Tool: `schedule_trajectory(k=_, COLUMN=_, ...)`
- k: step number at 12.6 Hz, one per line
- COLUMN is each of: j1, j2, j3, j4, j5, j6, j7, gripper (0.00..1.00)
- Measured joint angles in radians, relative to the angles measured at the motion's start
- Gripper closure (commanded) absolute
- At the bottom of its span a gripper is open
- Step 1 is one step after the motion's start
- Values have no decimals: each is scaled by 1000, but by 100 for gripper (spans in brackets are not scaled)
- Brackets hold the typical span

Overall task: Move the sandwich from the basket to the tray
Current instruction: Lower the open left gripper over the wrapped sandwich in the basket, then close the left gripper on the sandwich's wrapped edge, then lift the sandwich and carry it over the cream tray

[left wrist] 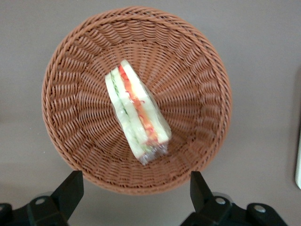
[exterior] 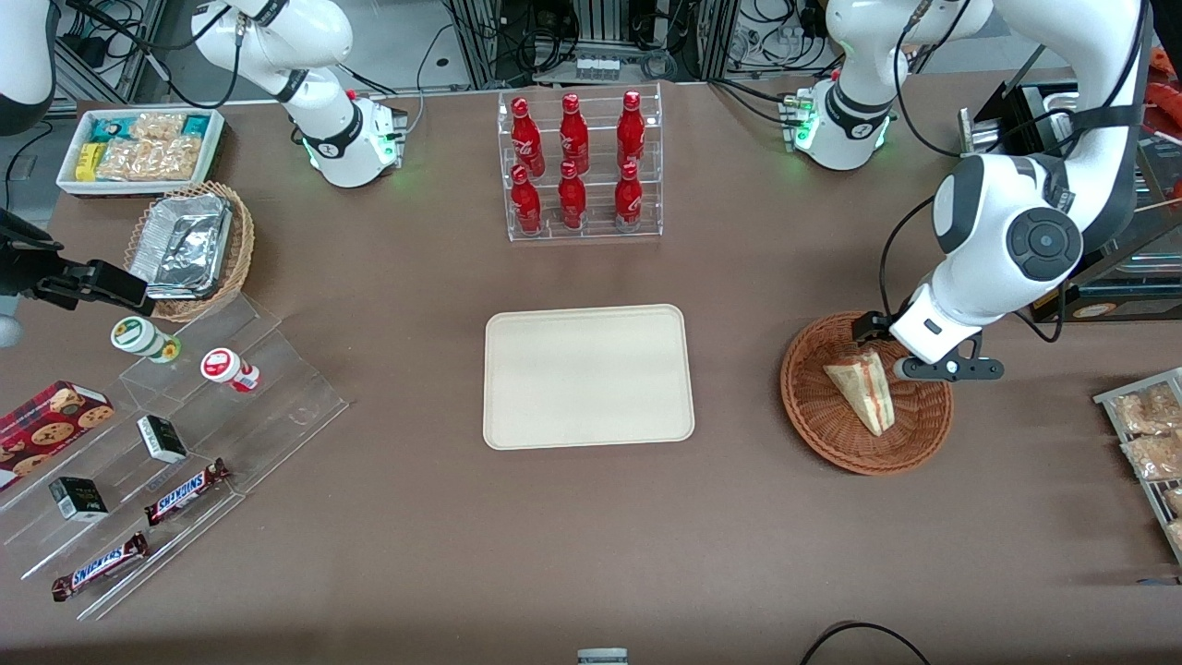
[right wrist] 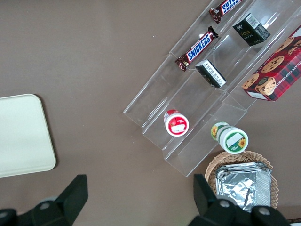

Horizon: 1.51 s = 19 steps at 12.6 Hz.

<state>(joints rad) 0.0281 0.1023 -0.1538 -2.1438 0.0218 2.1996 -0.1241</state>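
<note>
The triangular white-bread sandwich (left wrist: 137, 110) lies in the round reddish-brown wicker basket (left wrist: 80, 61). The pincer (left wrist: 136, 188) hangs above the basket, fingers (left wrist: 70, 190) wide apart, touching nothing.

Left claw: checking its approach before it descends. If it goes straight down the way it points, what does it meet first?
Probably the basket rim nearest the open left claw; the sandwich lies further in. Depth is unclear.

The sandwich (exterior: 863, 389) lies in the basket (exterior: 813, 420) on the tabletop (exterior: 591, 545), toward the working arm's end from the tray (exterior: 588, 376), with the end effector (left wrist: 136, 188) above the basket, fingers spread apart.
</note>
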Motion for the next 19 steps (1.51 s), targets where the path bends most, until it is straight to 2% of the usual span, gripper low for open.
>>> schedule_trajectory(k=2, j1=22, j2=8, j3=1, j4=-43, j5=0, j6=75, j7=-112, gripper=0)
schedule_trajectory(k=7, j1=14, j2=62, j3=-6, j4=-53, j5=0, j6=178, j7=-516, gripper=0)
schedule_trajectory(k=17, j1=2, j2=157, j3=-12, j4=-46, j5=11, j6=192, j7=-565, gripper=0)
schedule_trajectory(k=18, j1=2, j2=171, j3=-11, j4=-45, j5=15, j6=196, j7=-566, gripper=15)
schedule_trajectory(k=19, j1=2, j2=182, j3=-11, j4=-43, j5=17, j6=199, j7=-566, gripper=73)
